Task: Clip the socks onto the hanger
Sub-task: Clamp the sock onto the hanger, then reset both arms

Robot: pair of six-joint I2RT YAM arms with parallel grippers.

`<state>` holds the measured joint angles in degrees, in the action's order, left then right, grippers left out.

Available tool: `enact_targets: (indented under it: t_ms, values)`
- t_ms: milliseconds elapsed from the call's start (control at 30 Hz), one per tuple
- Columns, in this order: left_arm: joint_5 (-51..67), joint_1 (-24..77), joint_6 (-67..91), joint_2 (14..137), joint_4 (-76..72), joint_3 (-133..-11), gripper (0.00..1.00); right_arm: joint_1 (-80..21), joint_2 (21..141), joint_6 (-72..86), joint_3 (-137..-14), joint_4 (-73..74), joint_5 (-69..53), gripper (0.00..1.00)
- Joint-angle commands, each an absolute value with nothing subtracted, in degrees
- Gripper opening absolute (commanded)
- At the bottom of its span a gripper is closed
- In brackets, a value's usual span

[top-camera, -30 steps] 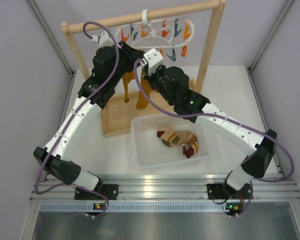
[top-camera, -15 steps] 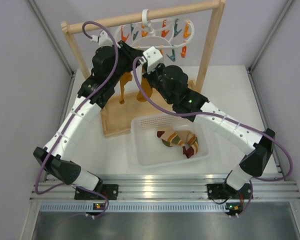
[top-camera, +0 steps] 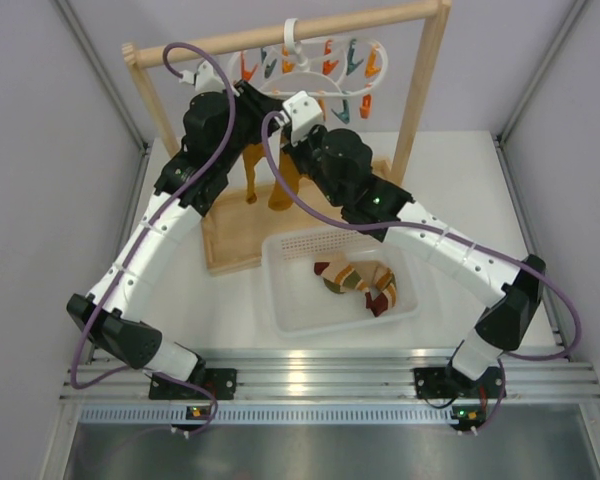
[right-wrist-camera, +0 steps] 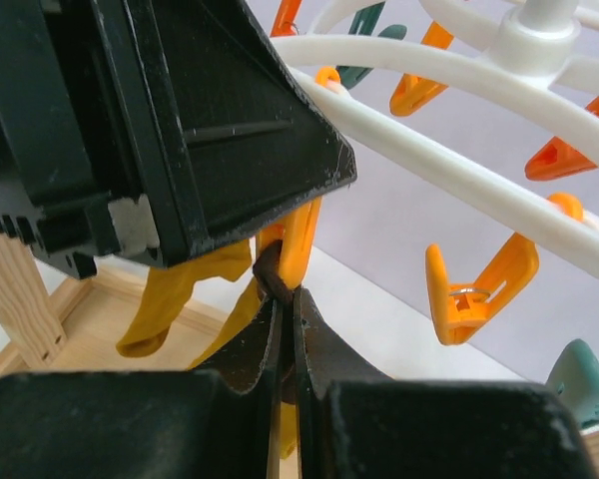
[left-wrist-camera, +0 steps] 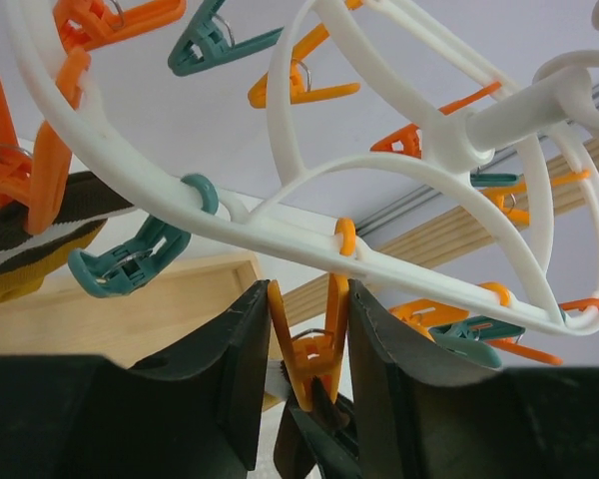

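White plastic hanger point(top-camera: 315, 70) hangs by its hook from the top bar of a wooden rail frame point(top-camera: 425, 90). The long axis of its oval runs left to right along the bar, and pegs dangle below the rings. Both arms reach up between the frame's two posts and meet under the oval's left end, close together, with the frame's flat base point(top-camera: 230, 240) beneath them.

The left gripper point(left-wrist-camera: 307, 299) is opening around an orange peg point(left-wrist-camera: 314, 359) that hangs from a ring, one black finger at each side. The right gripper point(right-wrist-camera: 285, 299) comes up from below, its jaws pinched on the dark cuff of a mustard-yellow sock point(top-camera: 285, 185) held right at that peg's mouth. Whether the peg has the cuff cannot be told.

The sock hangs lengthwise straight down, cuff up and toe toward the base. A second mustard sock point(top-camera: 252, 170) hangs just to its left, its striped cuff caught in another orange peg point(left-wrist-camera: 40, 180).

Nearer the arm bases, a white basket point(top-camera: 280, 300) sits on the worktop point(top-camera: 470, 200), its far edge against the base. It holds striped socks point(top-camera: 360, 280) in red, green, cream and brown. Grey walls close in on both sides, and bare worktop shows to the right of the frame's right post.
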<state>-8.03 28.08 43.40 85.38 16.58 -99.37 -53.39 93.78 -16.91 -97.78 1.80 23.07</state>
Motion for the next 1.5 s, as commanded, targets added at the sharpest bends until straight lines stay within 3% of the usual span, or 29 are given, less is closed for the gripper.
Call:
enact_targets:
  t_ms: [0,133,367,500,633,867,967,1033,1067,1200,1300,1467]
  values:
    - [-6.59,28.30,42.89,85.34,19.78,-98.26,0.41,-53.18,94.13,-16.96,-103.01,-4.04,24.35,0.00]
    - [-6.42,28.30,43.33,85.34,19.51,-98.26,0.43,-52.91,94.48,-16.96,-104.15,-4.39,24.43,0.00]
    - [-5.98,27.60,44.03,83.85,17.93,-96.95,0.64,-52.47,94.75,-16.70,-104.85,-4.13,24.35,0.00]
    - [-5.54,27.33,43.77,81.22,15.91,-94.58,0.77,-52.30,94.48,-16.44,-104.33,-3.52,24.35,0.00]
    - [-4.05,27.33,42.71,77.26,13.71,-89.58,0.97,-51.86,93.78,-16.26,-102.93,-3.17,24.08,0.00]
    - [-2.03,27.33,41.49,68.91,15.38,-79.38,0.98,-50.89,92.20,-13.63,-101.08,-0.44,20.75,0.00]
    - [1.48,27.42,38.33,65.75,16.26,-74.98,0.98,-50.62,90.71,-11.87,-99.85,1.58,18.81,0.08]
    - [4.90,27.51,32.81,63.91,17.40,-71.92,0.98,-50.54,89.74,-10.03,-98.09,3.50,17.85,0.23]
    - [5.36,27.42,30.87,63.46,18.36,-71.20,0.98,-50.54,88.69,-9.58,-97.48,4.56,17.41,0.37]
    - [5.01,27.42,20.24,62.58,27.21,-70.75,0.98,-50.45,85.00,-7.47,-93.62,9.22,15.12,0.61]
    - [12.56,27.42,9.71,63.10,33.46,-71.72,0.98,-50.62,80.78,-7.03,-89.58,12.82,13.63,0.72]
    - [12.58,27.16,0.72,59.34,39.28,-68.82,0.98,-50.36,70.42,-7.73,-77.99,15.38,12.13,0.86]
